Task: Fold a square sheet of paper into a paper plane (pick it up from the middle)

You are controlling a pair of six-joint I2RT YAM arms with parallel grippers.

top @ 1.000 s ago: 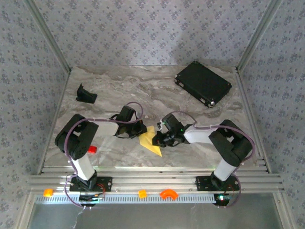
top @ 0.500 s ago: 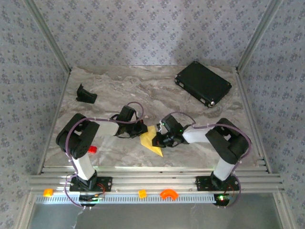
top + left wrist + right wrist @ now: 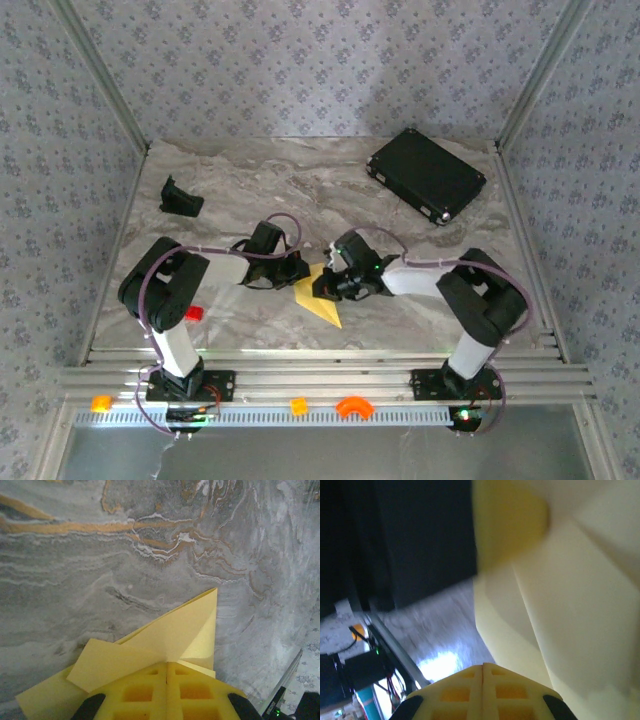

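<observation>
The square sheet of paper (image 3: pixel 318 297) lies folded into a pale-yellow pointed shape near the table's front middle, its sharp tip toward the near edge. My left gripper (image 3: pixel 298 272) is shut, its tips (image 3: pixel 166 663) resting on the paper (image 3: pixel 182 632) where the folded flaps meet. From the right, my right gripper (image 3: pixel 325 286) is also shut and low at the paper's edge. In the right wrist view its tips (image 3: pixel 483 665) sit just beside the paper (image 3: pixel 570 605), with nothing between the fingers. That view is blurred.
A black rectangular case (image 3: pixel 427 175) lies at the back right and a small black holder (image 3: pixel 181 198) at the back left. A small red block (image 3: pixel 192 313) sits by the left arm. Orange plastic pieces (image 3: pixel 352 406) rest on the front rail.
My right gripper has slid a little to the left, closer over the paper. The left gripper and the paper have stayed where they were.
</observation>
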